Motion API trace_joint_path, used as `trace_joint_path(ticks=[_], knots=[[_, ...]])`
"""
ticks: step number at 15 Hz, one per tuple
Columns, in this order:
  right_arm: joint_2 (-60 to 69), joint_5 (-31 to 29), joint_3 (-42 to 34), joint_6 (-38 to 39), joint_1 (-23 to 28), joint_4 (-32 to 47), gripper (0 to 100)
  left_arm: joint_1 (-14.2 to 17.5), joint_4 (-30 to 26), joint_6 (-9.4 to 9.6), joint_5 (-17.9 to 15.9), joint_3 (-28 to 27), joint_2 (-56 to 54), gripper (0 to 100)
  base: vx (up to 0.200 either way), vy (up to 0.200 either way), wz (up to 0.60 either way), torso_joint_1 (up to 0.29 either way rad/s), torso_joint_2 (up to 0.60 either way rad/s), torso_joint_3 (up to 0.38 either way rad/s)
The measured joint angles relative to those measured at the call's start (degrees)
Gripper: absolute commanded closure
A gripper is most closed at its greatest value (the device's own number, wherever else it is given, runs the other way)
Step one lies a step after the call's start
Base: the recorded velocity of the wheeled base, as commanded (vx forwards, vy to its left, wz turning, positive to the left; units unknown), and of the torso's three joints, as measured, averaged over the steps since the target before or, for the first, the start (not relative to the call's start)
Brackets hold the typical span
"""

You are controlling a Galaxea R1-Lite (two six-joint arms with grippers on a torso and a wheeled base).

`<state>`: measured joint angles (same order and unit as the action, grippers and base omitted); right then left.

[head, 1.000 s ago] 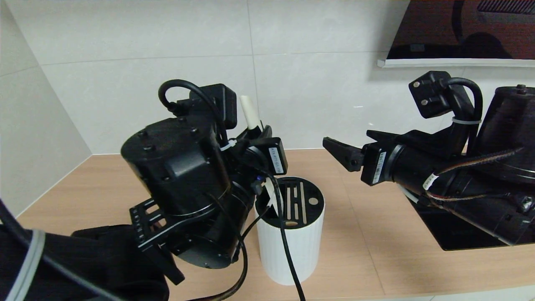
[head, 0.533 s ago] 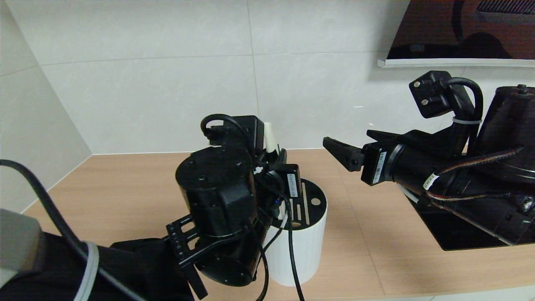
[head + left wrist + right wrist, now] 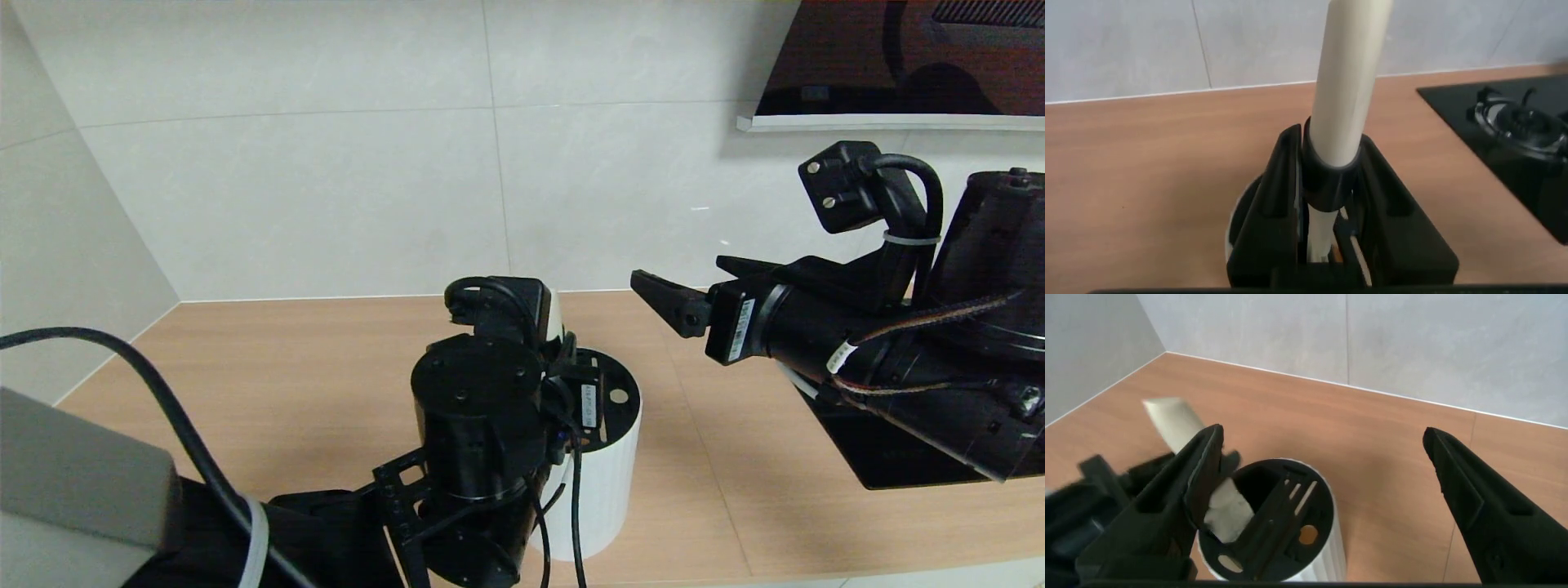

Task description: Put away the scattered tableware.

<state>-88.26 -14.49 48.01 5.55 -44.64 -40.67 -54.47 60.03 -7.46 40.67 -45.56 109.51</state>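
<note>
Left claw (image 3: 1331,159) clamps a cream-handled utensil (image 3: 1351,73) in the white slotted holder (image 3: 608,482); right claw (image 3: 1321,434) gapes empty.

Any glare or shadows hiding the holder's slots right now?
Head view: no glare; the left claw covers much of the white cylindrical holder's black slotted top, soft shadow on the wooden counter beside it. Right wrist view: slots evenly lit, cream-handled utensil plainly visible.

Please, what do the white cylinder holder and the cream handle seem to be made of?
White ribbed cylindrical holder: probably matt plastic, judging by its fine vertical ridges. Cream round handle: smooth and matt, perhaps plastic or painted wood.
</note>
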Motion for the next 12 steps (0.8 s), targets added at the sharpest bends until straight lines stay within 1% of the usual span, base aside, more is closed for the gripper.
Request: trace_joint_path(ticks=[4, 11, 12], knots=[[0.00, 0.00, -0.16, -0.09, 0.00, 0.00, 0, -0.02, -1.07, 0.10, 0.00, 1.12, 0.91, 100, 0.000, 0.000, 0.00, 0.000, 0.00, 0.000], [0.00, 0.00, -0.27, -0.09, 0.00, -0.02, 0, -0.02, -1.05, 0.10, 0.06, 1.27, 1.21, 100, 0.000, 0.000, 0.00, 0.000, 0.00, 0.000], [0.00, -0.01, -0.27, -0.09, 0.02, -0.02, 0, -0.02, -1.02, 0.10, 0.06, 1.27, 1.21, 0, 0.000, 0.000, 0.00, 0.000, 0.00, 0.000]])
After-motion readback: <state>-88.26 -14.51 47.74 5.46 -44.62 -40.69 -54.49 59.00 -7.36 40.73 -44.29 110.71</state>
